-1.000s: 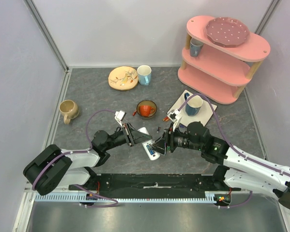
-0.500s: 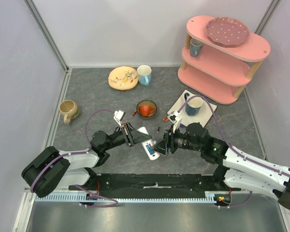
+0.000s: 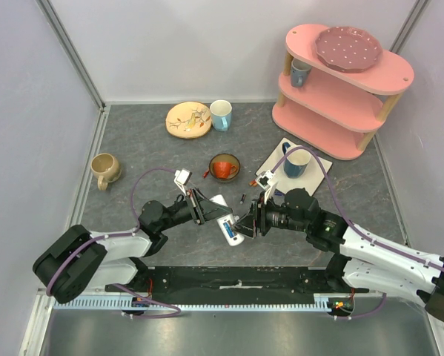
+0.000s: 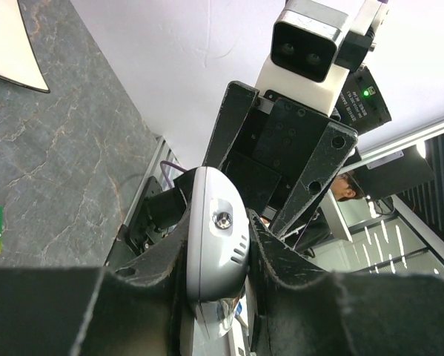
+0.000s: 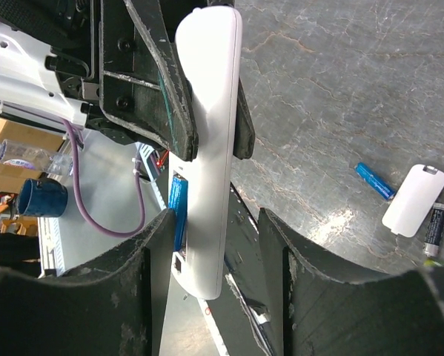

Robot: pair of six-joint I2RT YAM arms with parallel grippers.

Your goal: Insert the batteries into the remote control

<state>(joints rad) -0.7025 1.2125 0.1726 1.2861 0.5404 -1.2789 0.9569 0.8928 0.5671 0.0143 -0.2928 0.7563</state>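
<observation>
Remote control [image 3: 227,221] is up in the air over the near middle of the table [image 3: 147,148], between my two arms. My left gripper [image 4: 216,256] squeezes its far end tight. My right gripper [image 5: 216,226] is spread, one finger on each side of the near end, not pinching it. A blue battery [image 5: 179,211] sits in the slot there. I think I am pushing it in. If I push crooked, it could pop out, or the remote could twist and slip from my left grip. A loose blue battery [image 5: 373,180] and a dark battery [image 5: 434,226] lie on the table beside the white cover [image 5: 414,200].
</observation>
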